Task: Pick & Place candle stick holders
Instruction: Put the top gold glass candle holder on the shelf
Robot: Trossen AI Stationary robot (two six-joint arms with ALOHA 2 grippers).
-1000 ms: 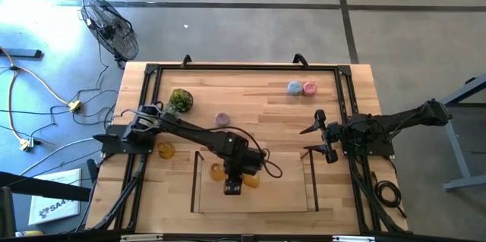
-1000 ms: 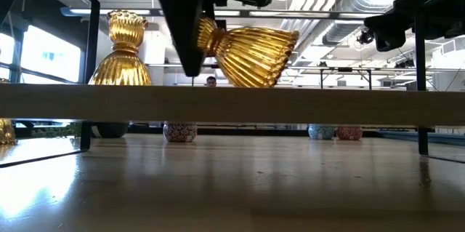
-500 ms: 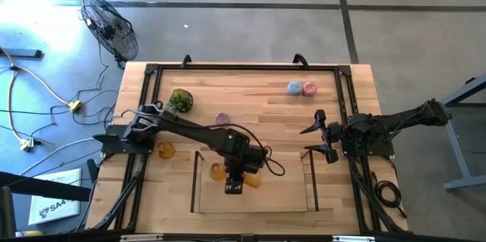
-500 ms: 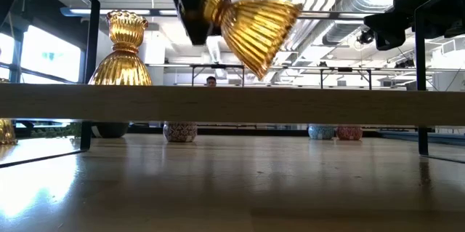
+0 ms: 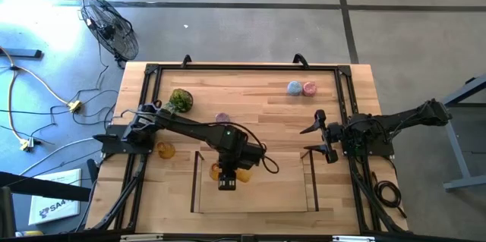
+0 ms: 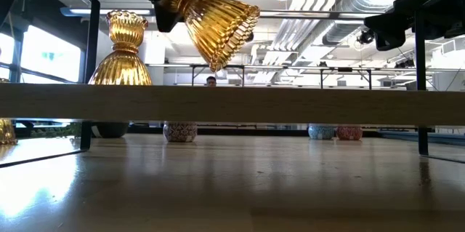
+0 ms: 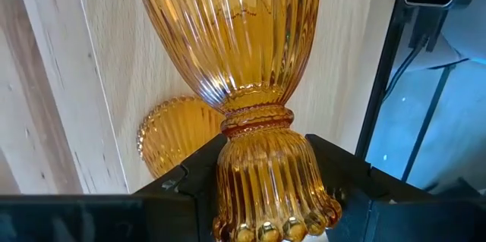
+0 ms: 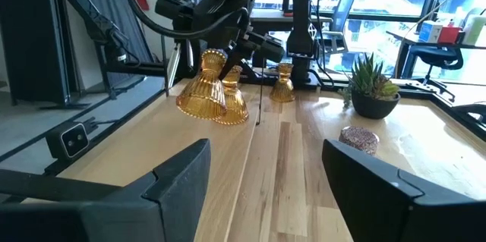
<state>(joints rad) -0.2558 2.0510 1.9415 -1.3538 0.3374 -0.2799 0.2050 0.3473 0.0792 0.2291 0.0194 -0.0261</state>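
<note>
**Ana:** Glass, ribbed and amber, so I'd judge the held candle holder (image 7: 250,121) stiff, slick and easy to chip. The left gripper (image 7: 262,189) is clamped on its narrow beaded end, near the waist, which looks the sensible place: the flared bowl is too wide and would slide out.

**Ben:** Where does it hang?

**Ana:** In the air, tilted, bowl end slanting downward in the low view, over the left part of the tray (image 5: 288,196). It seems light for its size, but a tilted grip on smooth ribs could let it twist.

**Ben:** And the others?

**Ana:** A second amber holder (image 6: 123,54) stands upright in the tray, just beside the held one. A third amber one (image 5: 165,149) sits on the table (image 5: 258,98) outside the tray, by the left arm's base. The purple one (image 5: 222,119) is above the tray, near the green plant ball (image 5: 180,100). The pale blue (image 5: 294,88) and pink (image 5: 309,88) ones stand touching or nearly so at the far edge, well apart from the rest.

**Ben:** The right arm?

**Ana:** The right gripper (image 8: 266,189) waits at the tray's right side, fingers apart, holding nothing.
</note>
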